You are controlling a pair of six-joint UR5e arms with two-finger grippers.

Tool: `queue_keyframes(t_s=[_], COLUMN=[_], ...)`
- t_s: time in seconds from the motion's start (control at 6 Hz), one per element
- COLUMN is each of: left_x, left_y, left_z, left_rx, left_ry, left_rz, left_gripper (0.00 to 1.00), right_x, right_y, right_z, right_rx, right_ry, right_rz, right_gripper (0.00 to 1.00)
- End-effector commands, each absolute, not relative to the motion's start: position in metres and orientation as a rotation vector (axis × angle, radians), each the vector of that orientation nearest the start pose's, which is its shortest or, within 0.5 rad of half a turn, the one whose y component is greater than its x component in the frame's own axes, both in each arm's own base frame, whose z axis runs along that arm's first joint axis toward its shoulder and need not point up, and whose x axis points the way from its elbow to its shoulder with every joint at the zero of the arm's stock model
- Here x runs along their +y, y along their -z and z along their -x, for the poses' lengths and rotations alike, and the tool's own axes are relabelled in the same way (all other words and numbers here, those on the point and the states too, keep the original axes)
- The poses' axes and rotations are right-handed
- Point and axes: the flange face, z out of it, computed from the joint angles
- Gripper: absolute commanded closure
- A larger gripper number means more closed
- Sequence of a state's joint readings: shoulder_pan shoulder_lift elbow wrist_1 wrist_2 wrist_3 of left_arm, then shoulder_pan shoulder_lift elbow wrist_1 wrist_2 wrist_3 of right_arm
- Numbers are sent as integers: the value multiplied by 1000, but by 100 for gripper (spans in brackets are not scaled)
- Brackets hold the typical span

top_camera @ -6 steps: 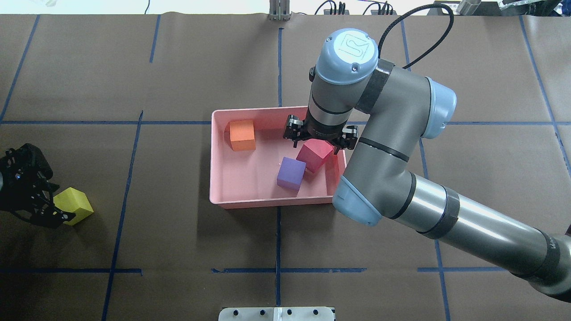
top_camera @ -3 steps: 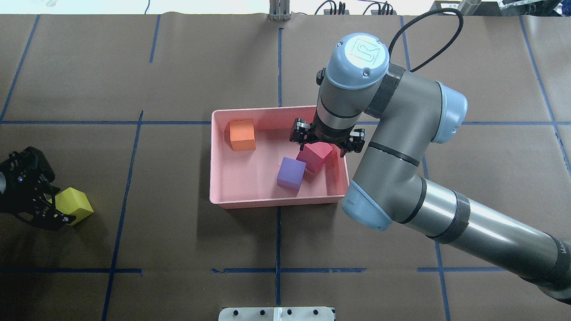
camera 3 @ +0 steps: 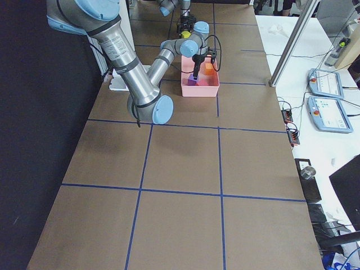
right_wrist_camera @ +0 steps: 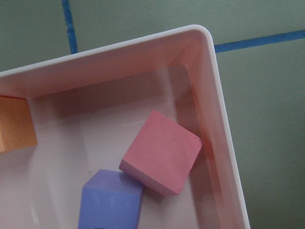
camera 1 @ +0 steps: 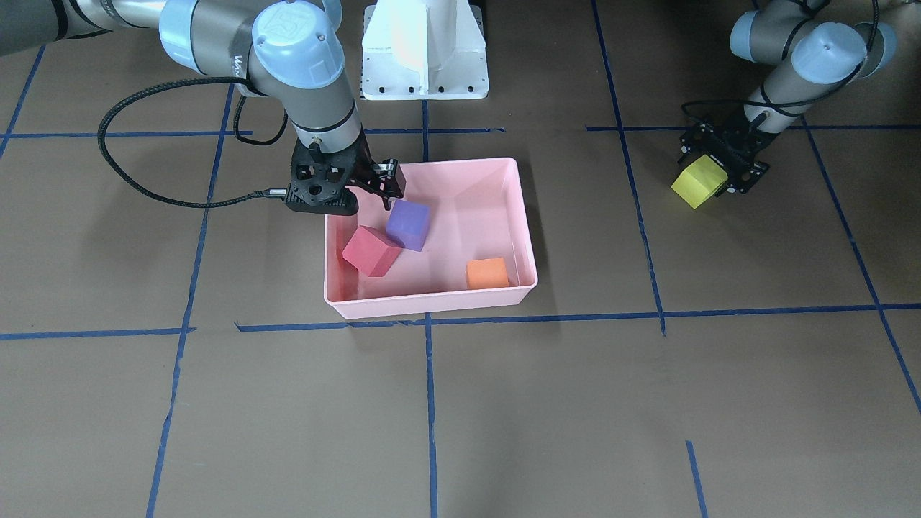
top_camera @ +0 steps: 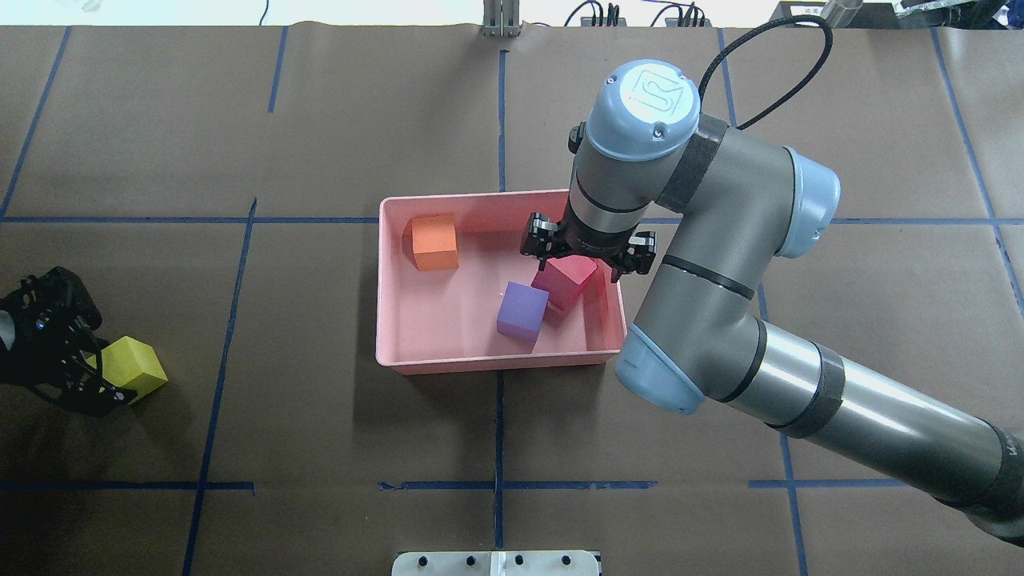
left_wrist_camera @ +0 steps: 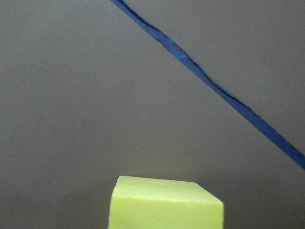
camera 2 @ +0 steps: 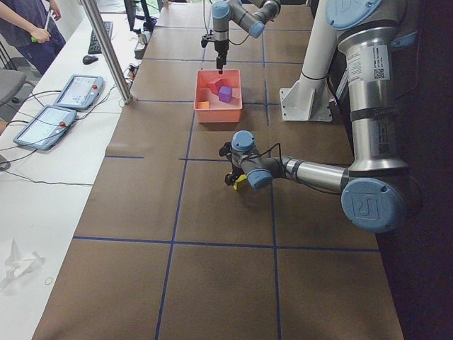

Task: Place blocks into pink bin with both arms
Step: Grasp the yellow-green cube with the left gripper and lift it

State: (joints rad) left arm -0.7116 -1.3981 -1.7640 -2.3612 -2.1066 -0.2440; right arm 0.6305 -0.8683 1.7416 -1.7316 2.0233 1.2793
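The pink bin (top_camera: 480, 366) (camera 1: 432, 302) stands mid-table and holds the orange block (top_camera: 434, 242) (camera 1: 487, 273), the purple block (top_camera: 522, 310) (camera 1: 408, 224) and the red-pink block (top_camera: 564, 282) (camera 1: 370, 252), which leans tilted near the bin's right wall. My right gripper (top_camera: 588, 252) (camera 1: 356, 191) hangs open and empty just above the red-pink block (right_wrist_camera: 162, 152). The yellow-green block (top_camera: 136, 370) (camera 1: 698, 181) (left_wrist_camera: 164, 202) rests on the table far to the left. My left gripper (top_camera: 110, 372) (camera 1: 712, 173) is open, its fingers on either side of that block's near end.
The white pedestal (camera 1: 424, 50) stands behind the bin on the robot's side. The right arm's black cable (camera 1: 144, 187) loops out beside the bin. Blue tape lines (top_camera: 500, 432) cross the brown table cover. Tablets (camera 2: 78, 88) lie on the side table.
My right gripper has shifted a little to the right above the bin and then stopped. My left gripper has moved slightly down. No block has moved.
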Motion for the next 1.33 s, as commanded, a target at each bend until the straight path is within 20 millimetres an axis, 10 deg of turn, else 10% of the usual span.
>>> queue_keyframes(t_s=[0.0,0.17,0.5,1.17], left_x=[-356,-352,-373,-469], left_y=[-562,-556,-535,-301], left_z=[-293,-291,-268,-285], left_rx=[884,945,948,899], left_ry=[-795,-813,-759,-556], left_rz=[-392,-349,-401,-346], left_gripper=[55,72,68,62], right_x=[-461,-461,-458,-462], right_y=[-189,-189,-183,-232], right_z=[480,479,464,378], right_rx=[-820,-820,-844,-830], right_ry=[-160,-159,-140,43], right_rz=[75,73,47,-91], right_gripper=[0,0,0,0])
